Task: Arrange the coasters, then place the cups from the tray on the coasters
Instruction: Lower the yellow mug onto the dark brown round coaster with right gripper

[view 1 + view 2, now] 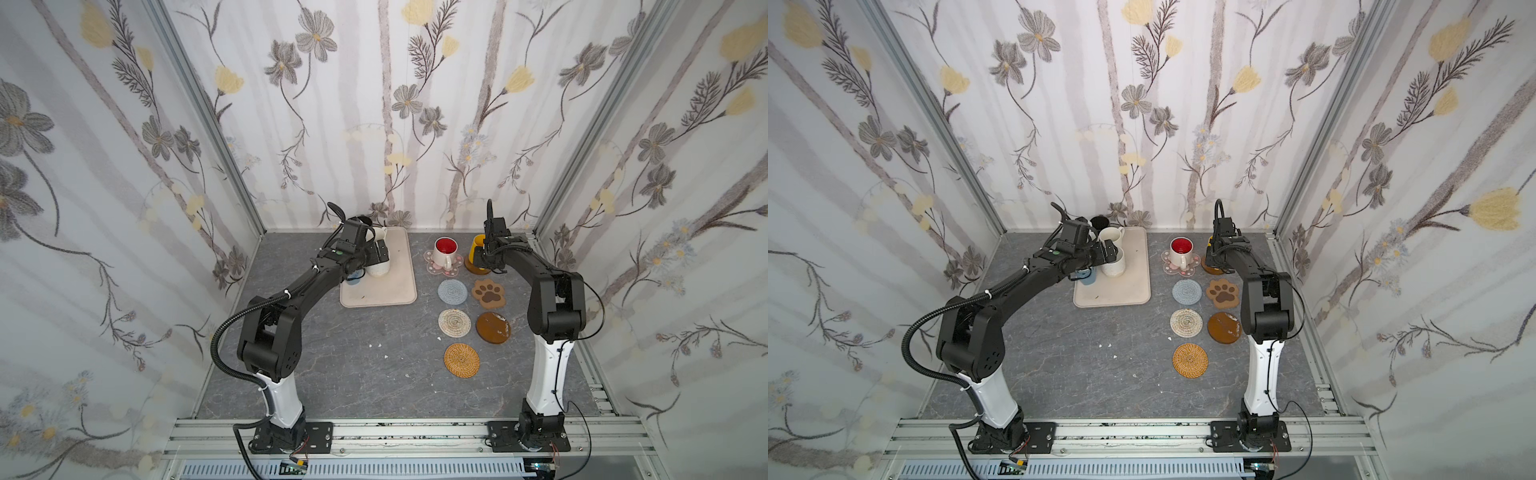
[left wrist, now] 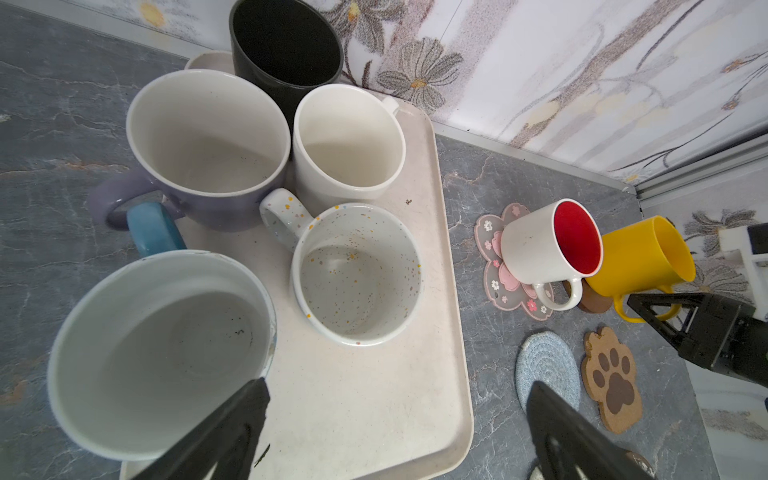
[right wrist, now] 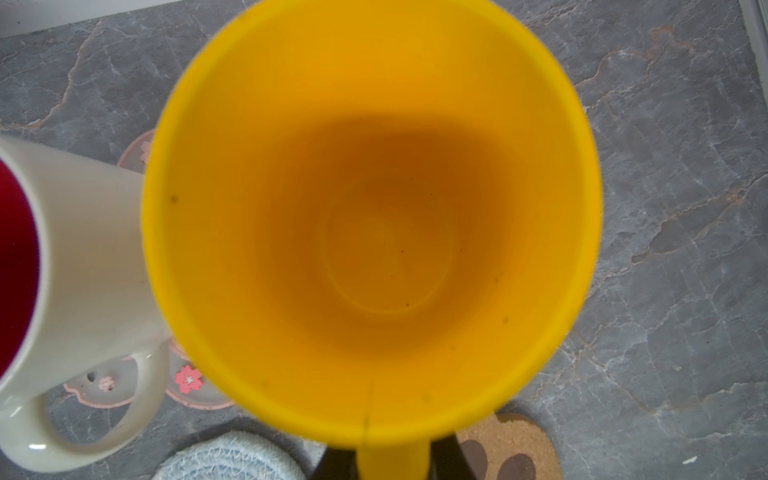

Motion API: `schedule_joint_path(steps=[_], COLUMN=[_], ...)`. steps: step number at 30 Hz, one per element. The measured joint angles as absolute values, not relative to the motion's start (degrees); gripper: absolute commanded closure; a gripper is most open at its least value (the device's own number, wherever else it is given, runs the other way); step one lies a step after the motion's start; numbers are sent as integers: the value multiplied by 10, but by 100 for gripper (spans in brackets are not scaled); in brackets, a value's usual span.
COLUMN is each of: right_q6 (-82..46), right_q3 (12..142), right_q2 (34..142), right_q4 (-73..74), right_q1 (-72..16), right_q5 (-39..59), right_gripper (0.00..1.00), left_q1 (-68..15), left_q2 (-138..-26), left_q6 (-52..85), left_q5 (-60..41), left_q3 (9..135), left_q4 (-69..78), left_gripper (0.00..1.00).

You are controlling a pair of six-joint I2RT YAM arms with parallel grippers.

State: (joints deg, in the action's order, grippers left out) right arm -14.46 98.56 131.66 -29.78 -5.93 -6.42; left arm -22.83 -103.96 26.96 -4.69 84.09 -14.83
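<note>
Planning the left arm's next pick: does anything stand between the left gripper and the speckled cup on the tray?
Nothing visible: only bare tray lies between the open left gripper and the speckled cup. The pale blue cup stands close on one side of the jaws.

Mug [image 1: 1179, 260] on flower coaster [image 1: 1190, 271], tray [image 1: 1130, 283] beside

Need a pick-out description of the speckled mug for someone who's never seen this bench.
Find the big beige tray on the grey tabletop and look at its crowded far-left part. The speckled mug stands at the crowd's right edge, just in front of the plain cream mug. It alone has coloured flecks all over, handle included.
</note>
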Motion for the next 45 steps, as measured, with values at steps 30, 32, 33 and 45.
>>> schedule_joint_path(steps=[30, 32, 33, 45], right_q6=[-149, -149, -149, -151], right_q3=[918, 915, 914, 904], right_q2=[1270, 1270, 1270, 1270], right_q4=[-277, -274, -272, -251], right_q1=[-67, -67, -68, -68], right_q5=[-64, -66, -67, -81], right_gripper=[95, 92, 89, 46], left_q1=[-231, -232, -232, -230], left_q2=[-1023, -1021, -1020, -1014], left_q6=[269, 268, 268, 258], left_q5=[-46, -45, -45, -35], left_q3=[832, 831, 831, 828], left_q4=[-149, -149, -149, -149], left_gripper=[0, 0, 0, 0])
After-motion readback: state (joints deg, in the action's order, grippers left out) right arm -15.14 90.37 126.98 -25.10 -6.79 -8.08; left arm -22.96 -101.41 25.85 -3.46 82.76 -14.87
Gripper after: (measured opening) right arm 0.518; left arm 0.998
